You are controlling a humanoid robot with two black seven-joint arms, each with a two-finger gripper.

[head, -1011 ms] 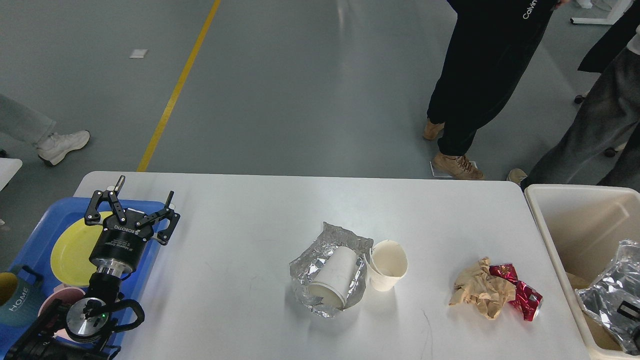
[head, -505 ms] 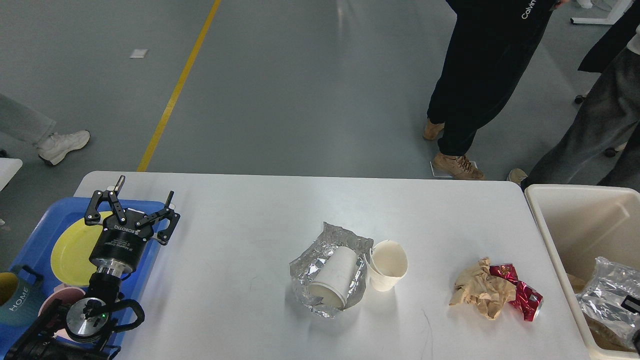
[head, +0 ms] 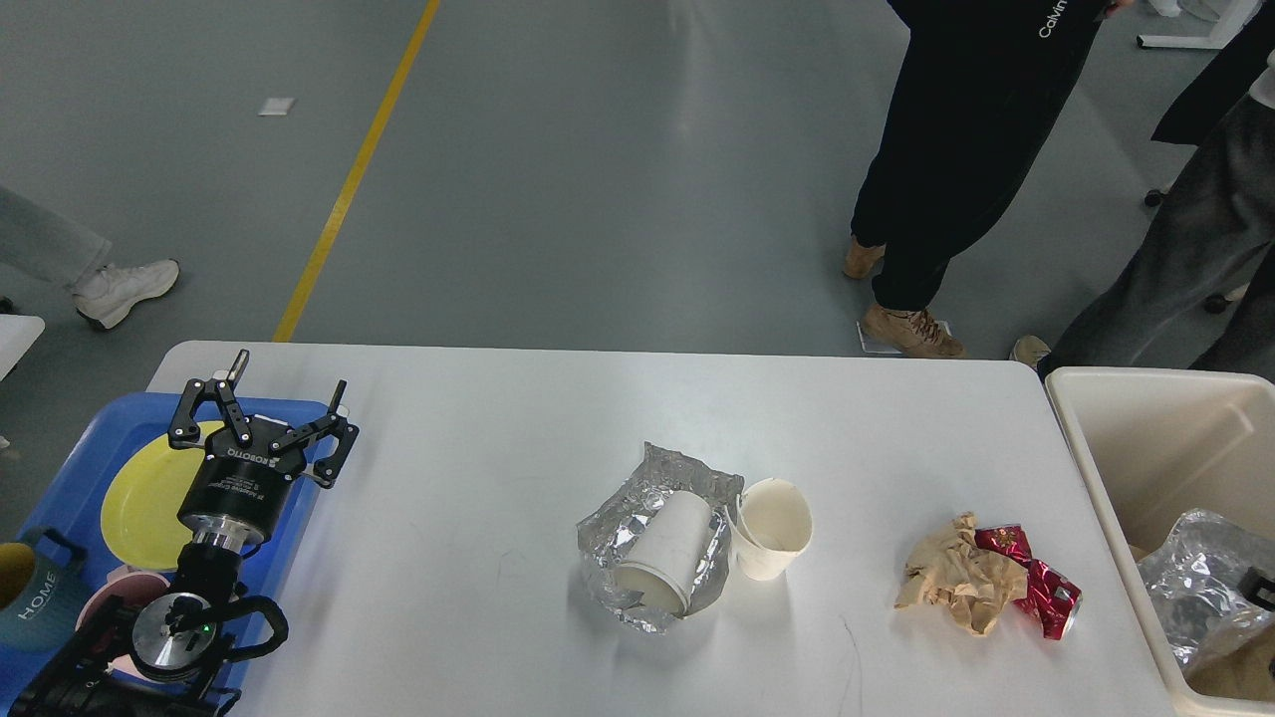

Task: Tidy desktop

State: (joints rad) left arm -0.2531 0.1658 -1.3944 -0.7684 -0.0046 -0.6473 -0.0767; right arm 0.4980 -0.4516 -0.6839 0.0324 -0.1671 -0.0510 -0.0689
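Observation:
The white desktop (head: 478, 438) carries a crumpled foil wrapper (head: 608, 528) with a white paper cup (head: 667, 553) lying on its side in it. A dented paper cup (head: 772, 528) stands just right of it. Further right lie a crumpled brown paper (head: 956, 583) and a crushed red can (head: 1041, 588). My left gripper (head: 289, 376) hovers open and empty over the tray's right edge. Only a small black part of my right gripper (head: 1258, 590) shows at the frame's right edge, against a foil bag (head: 1195, 588) inside the bin.
A blue tray (head: 90, 438) at the left holds a yellow plate (head: 139, 498), a teal mug (head: 35, 597) and a pink bowl (head: 115, 593). A cream bin (head: 1146, 438) stands at the right end. People stand beyond the far edge.
The foil bag in the bin has sunk lower and flattened. The black part of my right gripper has drawn back toward the right edge. The left arm has not moved.

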